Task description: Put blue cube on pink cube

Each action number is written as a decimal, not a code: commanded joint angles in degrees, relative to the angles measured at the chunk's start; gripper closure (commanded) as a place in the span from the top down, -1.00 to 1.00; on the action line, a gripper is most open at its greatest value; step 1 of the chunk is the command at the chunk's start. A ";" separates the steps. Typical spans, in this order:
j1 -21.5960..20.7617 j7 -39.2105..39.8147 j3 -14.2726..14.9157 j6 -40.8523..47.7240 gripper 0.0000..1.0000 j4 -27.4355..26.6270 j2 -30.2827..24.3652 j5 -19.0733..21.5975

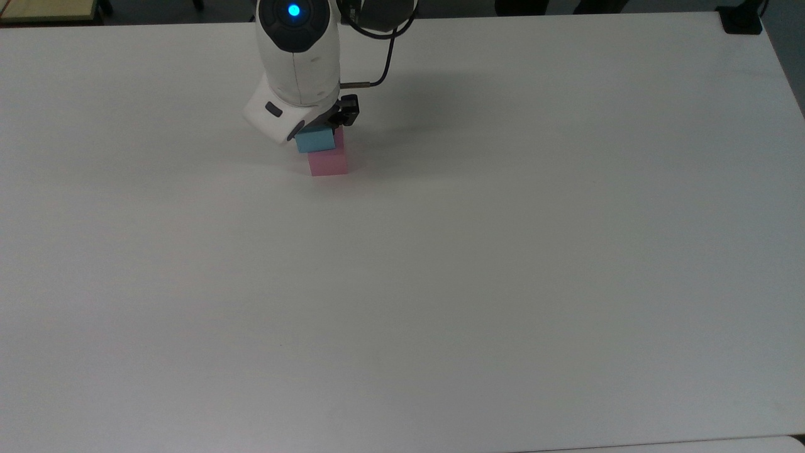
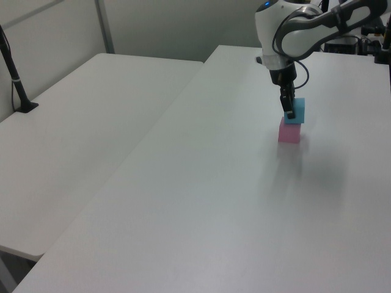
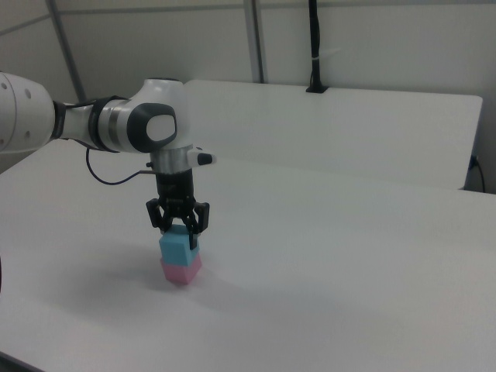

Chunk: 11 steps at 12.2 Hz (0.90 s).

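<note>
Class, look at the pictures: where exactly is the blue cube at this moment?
The blue cube sits on top of the pink cube, between the fingers of the gripper, at the right view's lower left on the white table.

White table [image 1: 503,283] carrying pink cube [image 1: 328,163], cube sitting directly on tabletop toward far edge in top view. Second white table [image 2: 79,122] standing alongside, at left view's left; black post [image 2: 15,76] standing on it near wall.

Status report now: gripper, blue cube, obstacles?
Gripper shut on blue cube. Blue cube sits on pink cube. Nothing else near on table.
</note>
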State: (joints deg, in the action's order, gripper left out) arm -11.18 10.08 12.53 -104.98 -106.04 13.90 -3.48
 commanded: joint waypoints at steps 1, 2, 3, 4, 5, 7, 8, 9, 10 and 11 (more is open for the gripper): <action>-1.92 -0.33 0.83 -1.55 -0.22 -3.12 -2.12 -0.21; -1.92 -0.76 0.83 -1.63 0.38 -3.04 -2.04 0.05; -1.66 -2.68 0.83 -1.72 0.97 -2.86 -2.04 0.14; -1.40 -3.40 0.83 -1.64 1.00 -2.69 -2.12 0.40; -1.39 -3.67 0.83 -1.37 1.00 -2.60 -2.47 0.49; -1.39 -5.07 1.01 -0.85 1.00 -1.90 -4.66 1.37; -1.57 -5.25 1.01 -0.58 1.00 -1.20 -6.50 1.55; -1.74 -5.60 0.92 0.81 1.00 0.38 -8.61 1.55; -1.22 -8.56 0.22 1.35 1.00 2.92 -9.67 1.55; -1.13 -11.98 0.04 1.35 1.00 5.99 -9.77 1.55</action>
State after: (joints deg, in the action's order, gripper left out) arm -11.69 4.15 12.54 -104.91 -104.02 7.46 -2.79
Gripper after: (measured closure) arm 0.000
